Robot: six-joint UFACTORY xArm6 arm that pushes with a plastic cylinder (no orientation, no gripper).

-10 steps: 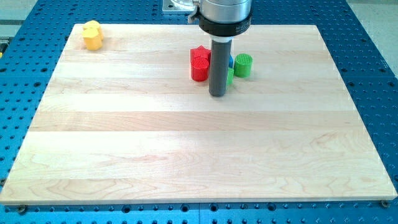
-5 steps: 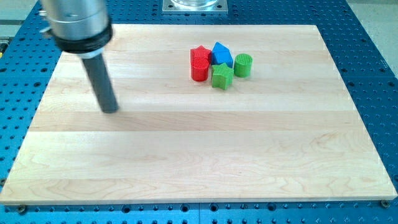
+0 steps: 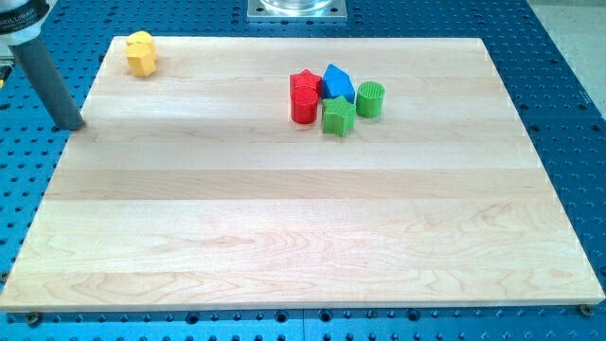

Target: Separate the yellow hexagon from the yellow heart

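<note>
Two yellow blocks sit pressed together at the board's top left corner: the yellow hexagon [image 3: 141,62] in front and the yellow heart [image 3: 140,40] just behind it, touching. My tip [image 3: 71,124] is at the view's left, just off the board's left edge, below and to the left of the yellow pair and apart from them.
A cluster of blocks stands at the board's upper middle: a red star [image 3: 304,98], a blue block [image 3: 337,83], a green star [image 3: 338,116] and a green cylinder [image 3: 370,98]. The wooden board [image 3: 303,237] lies on a blue perforated table.
My tip has swept from the cluster in the upper middle far to the view's left, past the board's left edge. No block has moved.
</note>
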